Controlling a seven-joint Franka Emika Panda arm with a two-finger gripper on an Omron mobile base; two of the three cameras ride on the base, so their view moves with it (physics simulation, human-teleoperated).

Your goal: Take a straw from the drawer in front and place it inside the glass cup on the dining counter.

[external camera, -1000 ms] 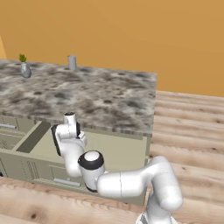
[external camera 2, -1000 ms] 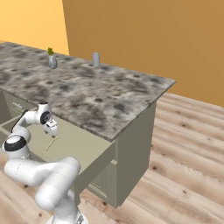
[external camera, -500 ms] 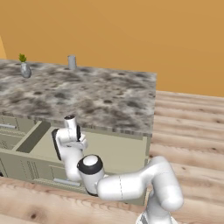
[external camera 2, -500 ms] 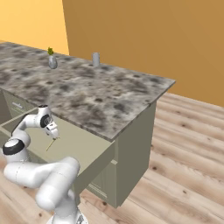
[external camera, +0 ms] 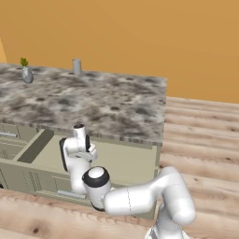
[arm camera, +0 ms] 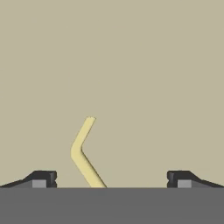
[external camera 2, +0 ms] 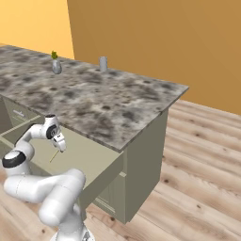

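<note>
Over the last second the arm has shifted only a little, its hand settling slightly lower over the open drawer (external camera: 126, 161), while the counter and everything on it stayed put. The gripper (external camera 2: 60, 145) hangs inside the drawer, pointing down at the beige floor, close under the near edge of the dining counter (external camera: 107, 105). In the hand view its two dark fingertips (arm camera: 41, 178) stand far apart at the bottom corners, jaws spread wide, and nothing is pinched between them. The straw (arm camera: 83, 153) lies on the drawer floor between the fingertips, nearer the one on the left of that view (it shows as a pale yellow stick with a bend partway along, its lower end cut off by the bottom of the view). In the right base view the straw (external camera 2: 54, 156) is a thin pale line on the drawer floor just below the gripper. The glass cup (external camera: 76, 66) stands at the far edge of the dining counter, well apart from the drawer, with a small vase (external camera: 26, 73) with a green sprig near the same edge.
</note>
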